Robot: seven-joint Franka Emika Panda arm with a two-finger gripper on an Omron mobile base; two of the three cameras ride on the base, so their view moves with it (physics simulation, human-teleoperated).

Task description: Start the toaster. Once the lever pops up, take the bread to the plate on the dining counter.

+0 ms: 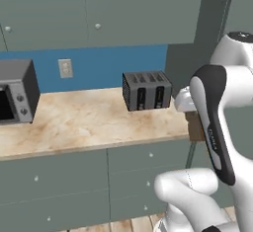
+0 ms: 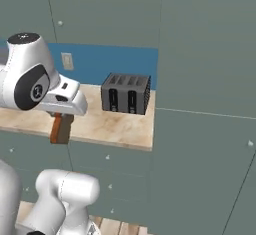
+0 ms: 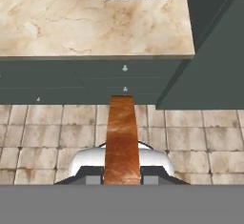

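The bread (image 3: 122, 139) hangs edge-on, pinched between the two fingertips of the gripper (image 3: 122, 176), held out past the front edge of the narrow marbled counter (image 1: 94, 120) and above the tiled floor (image 3: 43, 137), well apart from the toaster (image 1: 147, 91) that stands back near the blue wall (image 1: 99, 65). With the jaws pressed on the slice, the carrying step seems under way, though neither the plate nor the dining counter can be seen from here. To do it well, the arm should keep the slice level and clear of the cabinet (image 3: 209, 51) beside it while the base turns, with the grip firm, since only a narrow edge is held.
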